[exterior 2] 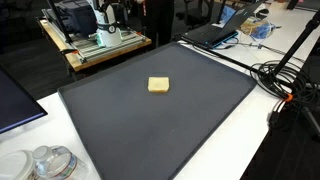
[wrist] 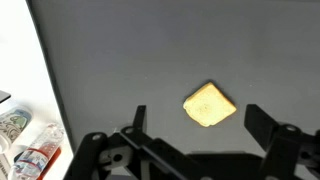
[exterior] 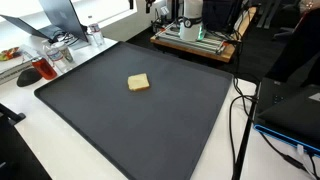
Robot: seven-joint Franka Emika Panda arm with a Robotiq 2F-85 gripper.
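Note:
A small tan square slice of bread [exterior: 139,83] lies flat on a dark grey mat [exterior: 110,120] and shows in both exterior views [exterior 2: 158,85]. The gripper's fingertips just show at the top edge of the first exterior view. In the wrist view my gripper [wrist: 200,125] is open and empty, fingers spread wide, high above the mat. The bread [wrist: 210,104] sits between the two fingertips in that view, slightly beyond them, turned like a diamond. Nothing is held.
The mat lies on a white table [exterior 2: 260,140]. Plastic containers [exterior: 60,55] and a red object [exterior: 25,73] stand off one mat corner; a plastic bottle and a cup [wrist: 25,140] show in the wrist view. Cables [exterior 2: 285,85], a laptop [exterior 2: 215,30] and a wooden cart with equipment [exterior: 195,35] stand beyond the mat.

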